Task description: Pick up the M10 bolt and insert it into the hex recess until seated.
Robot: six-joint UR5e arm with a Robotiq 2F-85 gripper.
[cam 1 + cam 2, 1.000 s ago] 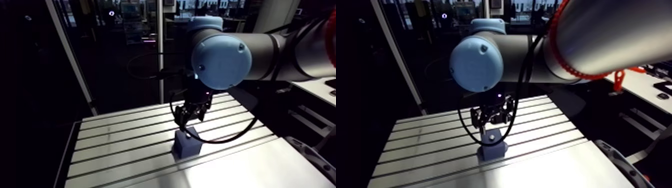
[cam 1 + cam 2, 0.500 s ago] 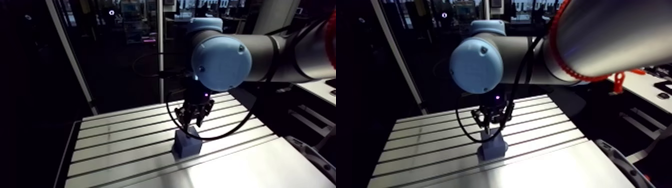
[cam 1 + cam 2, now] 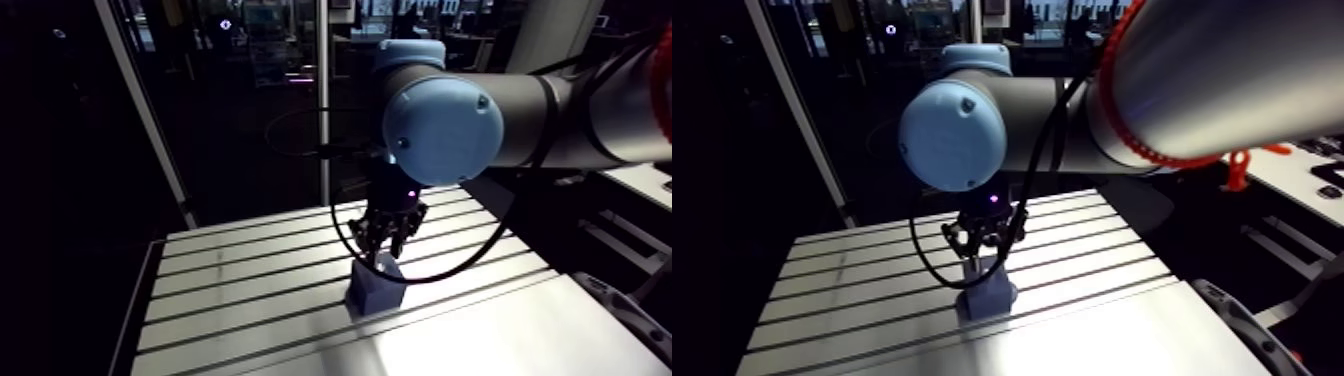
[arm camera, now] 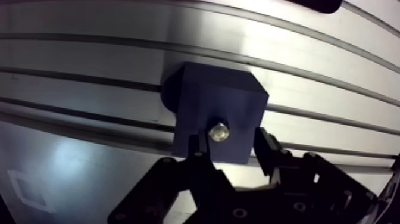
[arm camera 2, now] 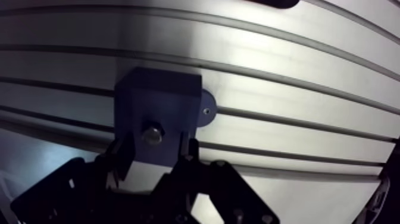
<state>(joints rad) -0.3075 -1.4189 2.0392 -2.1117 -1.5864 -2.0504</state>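
While the bolt (image 4: 218,131) sits in the blue block (image 4: 217,95), fingers (image 4: 266,152) flank it, apart.

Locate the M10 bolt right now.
In the wrist view, the M10 bolt stands in the top of the blue block, between the gripper's spread fingers, on the slotted table.
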